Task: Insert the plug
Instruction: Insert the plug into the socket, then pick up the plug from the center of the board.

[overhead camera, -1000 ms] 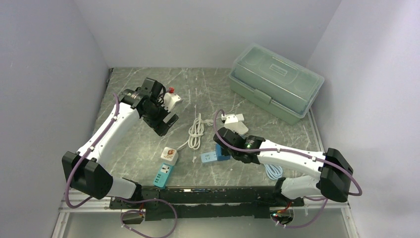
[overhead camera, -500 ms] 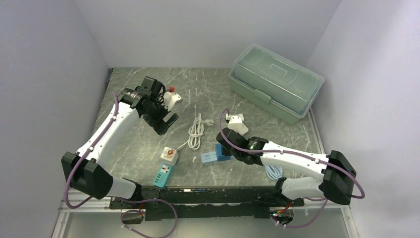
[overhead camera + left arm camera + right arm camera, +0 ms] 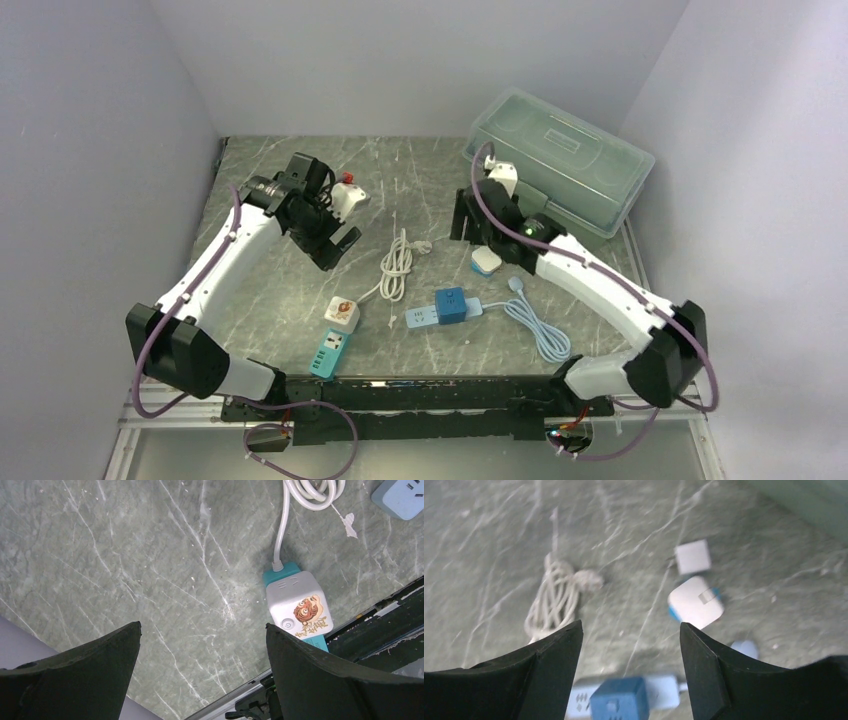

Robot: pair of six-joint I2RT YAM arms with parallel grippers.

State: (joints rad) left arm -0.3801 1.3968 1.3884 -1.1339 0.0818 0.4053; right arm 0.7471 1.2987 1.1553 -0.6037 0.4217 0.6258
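Hovering right gripper (image 3: 630, 632), jaws apart | white plug (image 3: 696, 601) below

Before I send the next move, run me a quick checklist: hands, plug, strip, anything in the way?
1. Right hand open and empty: ok.
2. Left hand open and empty: ok.
3. Blue cube plug sitting on the light-blue power strip: ok. Whether it is fully seated: cannot tell.
4. White adapter lying free, apart from the strip: ok.
5. Coiled white cable apart from the strip: ok.
6. Right wrist view sharp enough for fine alignment: not ok, it is blurred.
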